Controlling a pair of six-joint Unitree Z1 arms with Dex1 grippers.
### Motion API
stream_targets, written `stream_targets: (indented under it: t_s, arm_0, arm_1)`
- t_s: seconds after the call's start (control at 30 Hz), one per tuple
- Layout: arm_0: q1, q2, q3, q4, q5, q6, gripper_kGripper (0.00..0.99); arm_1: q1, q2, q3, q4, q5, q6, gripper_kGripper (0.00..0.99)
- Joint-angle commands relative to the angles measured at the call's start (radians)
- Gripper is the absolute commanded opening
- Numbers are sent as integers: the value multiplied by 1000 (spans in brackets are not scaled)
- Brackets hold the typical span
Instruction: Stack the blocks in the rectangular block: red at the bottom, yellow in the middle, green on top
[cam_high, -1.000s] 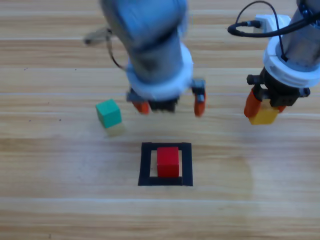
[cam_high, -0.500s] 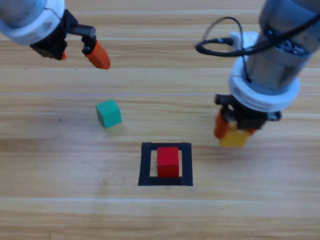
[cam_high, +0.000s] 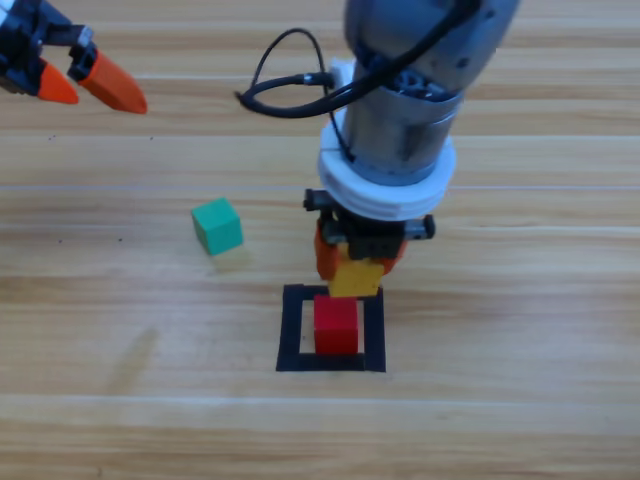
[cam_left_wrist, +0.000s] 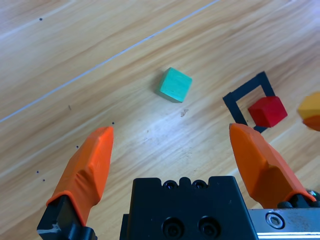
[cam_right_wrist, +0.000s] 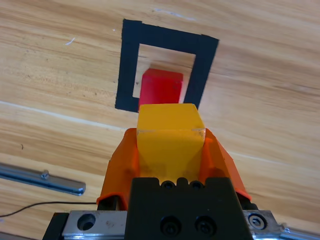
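Above red cube (cam_high: 336, 325), right claw (cam_high: 357, 262) clamping yellow cube (cam_high: 356, 277)

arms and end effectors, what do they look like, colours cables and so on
Both arms are grey and round-bodied. The right arm has a black cable looping off its side. Each end effector has a black body with visible screws and two pointed orange jaws: the left end effector shows them long and tapered, and the right end effector shows a silver metal plate at its base.
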Motion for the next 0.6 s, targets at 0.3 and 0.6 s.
stream_targets:
  t_s: [0.3, 0.6]
  arm_0:
    - [47, 46, 29, -10, -47, 89, 990]
    - [47, 63, 35, -18, -42, 84, 990]
  arm_1:
    - [37, 161, -118, 74, 9, 44, 206]
    - [38, 199, -155, 91, 9, 47, 206]
